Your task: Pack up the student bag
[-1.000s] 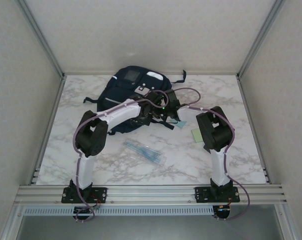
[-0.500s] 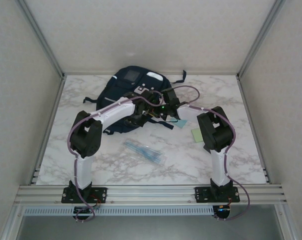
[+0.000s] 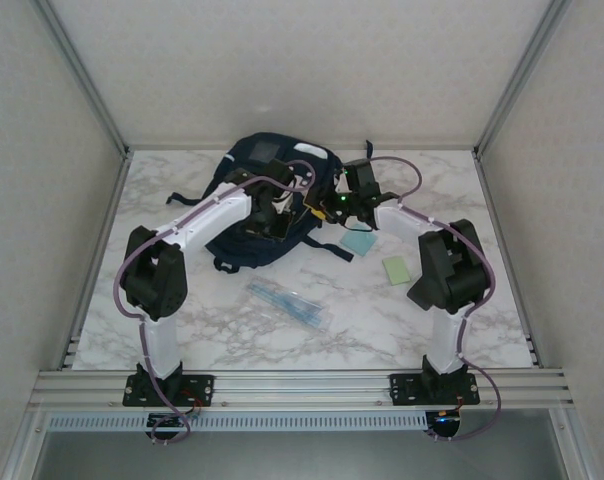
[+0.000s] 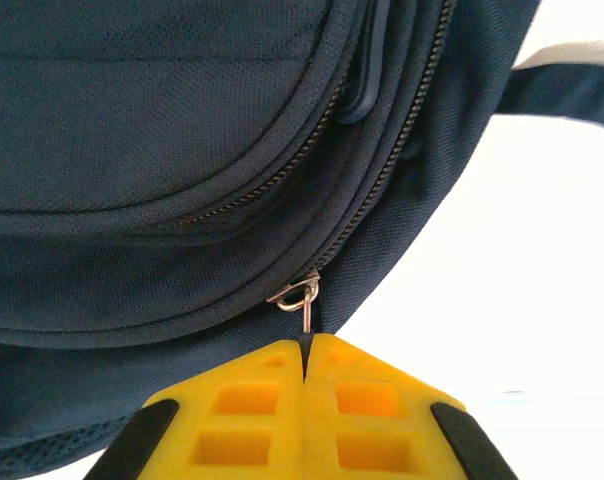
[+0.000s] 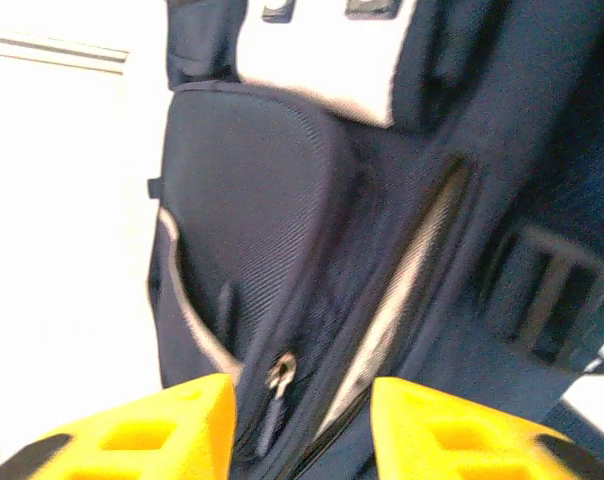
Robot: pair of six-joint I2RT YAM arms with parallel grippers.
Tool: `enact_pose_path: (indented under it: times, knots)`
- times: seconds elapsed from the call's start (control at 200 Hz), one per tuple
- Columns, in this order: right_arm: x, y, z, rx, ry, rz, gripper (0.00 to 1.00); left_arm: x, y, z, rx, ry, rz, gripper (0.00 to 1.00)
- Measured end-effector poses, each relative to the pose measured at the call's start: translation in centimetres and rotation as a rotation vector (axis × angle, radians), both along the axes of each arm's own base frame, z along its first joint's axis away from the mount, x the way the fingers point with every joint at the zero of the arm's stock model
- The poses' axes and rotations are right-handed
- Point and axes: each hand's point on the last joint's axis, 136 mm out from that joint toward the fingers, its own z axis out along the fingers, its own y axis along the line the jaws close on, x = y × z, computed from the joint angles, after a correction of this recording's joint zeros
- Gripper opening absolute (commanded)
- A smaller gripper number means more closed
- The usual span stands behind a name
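Tip: closed left claw (image 4: 304,348) pinches the zip pull (image 4: 300,296); drag straight along the bag (image 4: 162,120) seam, with the open right claw (image 5: 300,395) moving free near the fabric.

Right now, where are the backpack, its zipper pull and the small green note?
student bag (image 3: 267,152): top external view, on its grey square patch.
zipper pull (image 4: 300,296): left wrist view, on the metal ring.
green note (image 3: 395,268): top external view, on its middle.

no readable text, label or number shows on anything here.
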Motion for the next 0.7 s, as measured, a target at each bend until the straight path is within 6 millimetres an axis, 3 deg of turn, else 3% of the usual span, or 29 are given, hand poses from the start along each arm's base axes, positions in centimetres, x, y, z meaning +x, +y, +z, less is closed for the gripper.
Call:
enact_pose_path:
  times: [0.095, 0.255, 0.29, 0.335, 0.4, 0.501, 0.701]
  knots:
    - [-1.5, 0.6, -0.1, 0.025, 0.028, 0.019, 0.53, 0.5, -1.3, 0.9, -0.046, -0.015, -0.005, 0.00]
    - [-4.1, 1.1, -2.3, 0.020, 0.110, 0.037, 0.52, 0.6, -3.1, 1.3, -0.084, -0.025, -0.018, 0.00]
    - [-4.2, 1.1, -2.4, 0.021, 0.117, 0.034, 0.47, 0.6, -3.2, 1.2, -0.086, -0.022, -0.017, 0.00]
    - [-4.1, 1.2, -2.2, 0.029, 0.120, 0.028, 0.32, 0.5, -3.2, 1.2, -0.090, -0.019, -0.016, 0.00]
    - [-3.9, 1.6, -1.8, 0.047, 0.108, 0.029, 0.24, 0.5, -3.3, 1.2, -0.094, -0.018, -0.016, 0.00]
    - [-3.4, 2.1, -1.7, 0.054, 0.093, 0.023, 0.01, 0.5, -3.2, 1.0, -0.087, -0.019, -0.015, 0.00]
    - [-3.5, 1.7, -2.5, 0.004, 0.091, 0.015, 0.00, -0.4, -0.6, -2.3, 0.008, -0.025, 0.010, 0.00]
